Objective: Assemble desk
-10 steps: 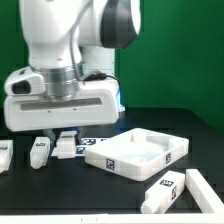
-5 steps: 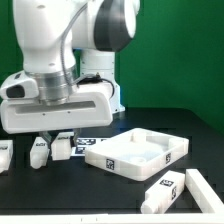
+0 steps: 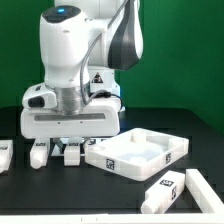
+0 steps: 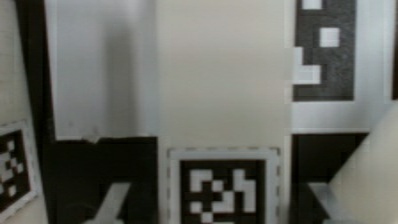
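Note:
The white rimmed tabletop (image 3: 140, 155) lies on the black table at centre right. White square legs with tags lie to its left (image 3: 38, 152) (image 3: 72, 153), and one more lies at the front right (image 3: 160, 190) (image 3: 200, 188), beside a plain white bar. My gripper (image 3: 68, 146) hangs low over the left legs. In the wrist view one leg (image 4: 222, 90) with its tag (image 4: 222, 188) lies between my fingers. My gripper (image 4: 226, 200) is closed, and both fingertips (image 4: 118, 200) press on the leg's sides.
Another leg (image 3: 4, 156) lies at the exterior view's far left edge. The marker board (image 4: 329, 60) shows beyond the leg in the wrist view. A further tagged piece (image 4: 15, 170) lies beside my gripper. A green backdrop stands behind the table.
The arm has swung towards the exterior view's right and the hand has come down closer to the legs on the left of the tabletop. The leg in my gripper has moved with the hand; the other parts have not visibly moved.

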